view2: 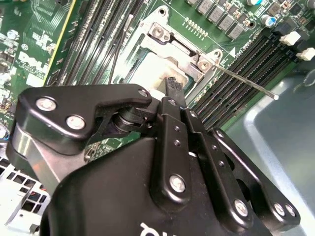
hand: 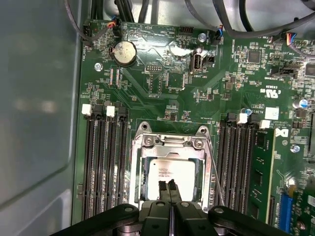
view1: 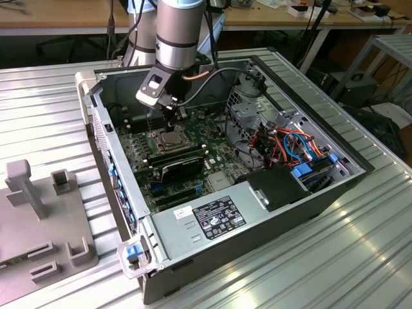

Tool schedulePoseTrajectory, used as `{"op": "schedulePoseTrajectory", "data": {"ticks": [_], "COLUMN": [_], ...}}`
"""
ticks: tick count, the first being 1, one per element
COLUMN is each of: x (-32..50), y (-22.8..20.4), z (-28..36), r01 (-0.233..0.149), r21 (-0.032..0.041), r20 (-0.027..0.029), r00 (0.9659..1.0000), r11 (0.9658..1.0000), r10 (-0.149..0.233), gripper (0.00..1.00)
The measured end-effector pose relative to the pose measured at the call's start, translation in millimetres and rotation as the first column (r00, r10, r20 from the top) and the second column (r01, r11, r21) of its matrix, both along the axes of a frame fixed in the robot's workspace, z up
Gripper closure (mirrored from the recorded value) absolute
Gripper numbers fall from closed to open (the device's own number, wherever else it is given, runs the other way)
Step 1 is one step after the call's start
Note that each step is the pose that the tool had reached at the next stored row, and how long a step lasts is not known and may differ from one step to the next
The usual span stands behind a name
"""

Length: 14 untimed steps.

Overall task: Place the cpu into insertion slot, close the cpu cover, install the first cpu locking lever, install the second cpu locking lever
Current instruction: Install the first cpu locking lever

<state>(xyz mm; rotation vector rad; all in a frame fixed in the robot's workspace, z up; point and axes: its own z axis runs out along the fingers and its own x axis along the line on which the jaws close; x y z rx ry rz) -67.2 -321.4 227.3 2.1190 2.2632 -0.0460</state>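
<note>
The black pincer [hand: 170, 187], tips pressed together, hangs over the flat silver-grey square cpu [hand: 177, 169], framed by the silver windowed cpu cover [hand: 167, 142]; a thin metal lever rod [view2: 246, 82] juts free.

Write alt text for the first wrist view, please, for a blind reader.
The gripper, fingers shut, sits over the cpu, framed by the lowered cpu cover, with black memory slots flanking it on a green motherboard.

A robotics lab: open computer case [view1: 270, 225] on ribbed metal table [view1: 309, 270]; cable-strewn wooden benches [view1: 64, 13] behind.
</note>
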Motion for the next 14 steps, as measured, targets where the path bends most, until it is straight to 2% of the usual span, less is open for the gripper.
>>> {"op": "schedulePoseTrajectory", "data": {"ticks": [2, 4, 7, 9, 11, 12, 13, 14], "x": [0.0, 0.0, 0.0, 0.0, 0.0, 0.0, 0.0, 0.0], "y": [0.1, 0.2, 0.5, 0.5, 0.6, 0.7, 0.7, 0.7], "z": [4.3, 4.9, 5.0, 5.0, 5.0, 5.0, 5.0, 5.0], "r01": [-0.011, -0.034, -0.094, -0.135, -0.191, -0.206, -0.215, -0.215], "r21": [-0.0002, -0.0009, -0.0011, -0.0012, -0.0011, -0.0011, -0.0011, -0.001], "r20": [0.0, 0.0001, -0.0004, -0.0008, -0.0012, -0.0014, -0.0015, -0.0014], "r00": [0.9999, 0.9994, 0.9956, 0.9909, 0.9817, 0.9786, 0.9767, 0.9765], "r11": [0.9999, 0.9994, 0.9956, 0.9909, 0.9817, 0.9786, 0.9767, 0.9765], "r10": [0.011, 0.034, 0.094, 0.135, 0.191, 0.206, 0.215, 0.215], "gripper": [0.89, 0.89, 0.89, 0.89, 0.89, 0.89, 0.89, 0.89]}}
